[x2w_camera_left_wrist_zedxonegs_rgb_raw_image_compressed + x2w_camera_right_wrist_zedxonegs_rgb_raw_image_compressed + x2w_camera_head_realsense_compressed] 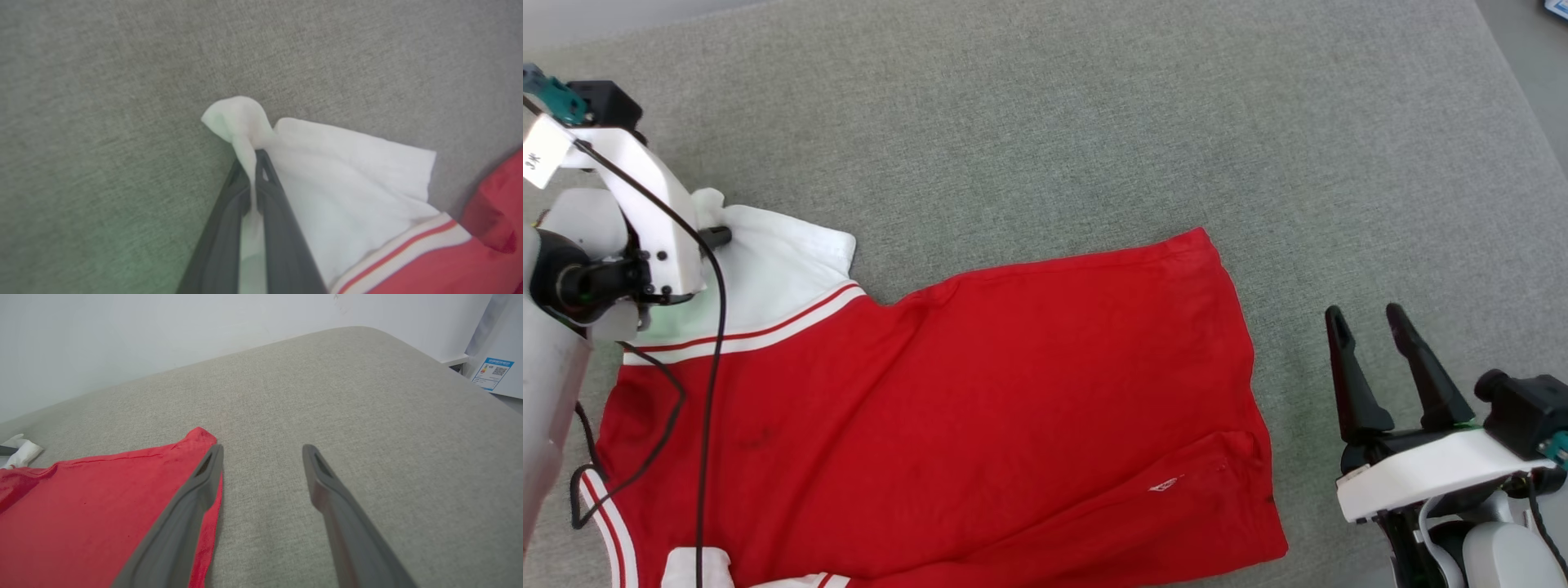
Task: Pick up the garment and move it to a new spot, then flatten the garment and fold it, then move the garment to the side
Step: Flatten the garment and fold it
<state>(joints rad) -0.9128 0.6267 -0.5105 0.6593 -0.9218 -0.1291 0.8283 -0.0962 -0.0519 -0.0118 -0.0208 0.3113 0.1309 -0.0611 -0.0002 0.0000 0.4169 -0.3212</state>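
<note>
The red cloth shirt (980, 392), white sleeves, lies spread on the grey cloth tabletop (1094, 122) — left hand (250, 165) pinches one sleeve, right hand (1361, 314) wide open, empty.

Grey fabric-covered surface (1045, 98), rounded at one corner. Lying directly on it: the garment (947, 392), red and white, spread mostly flat.

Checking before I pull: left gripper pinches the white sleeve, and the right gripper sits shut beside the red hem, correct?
Not quite: the right gripper sits open, fingers spread, as the right wrist view shows. The left gripper does pinch the white sleeve.
</note>
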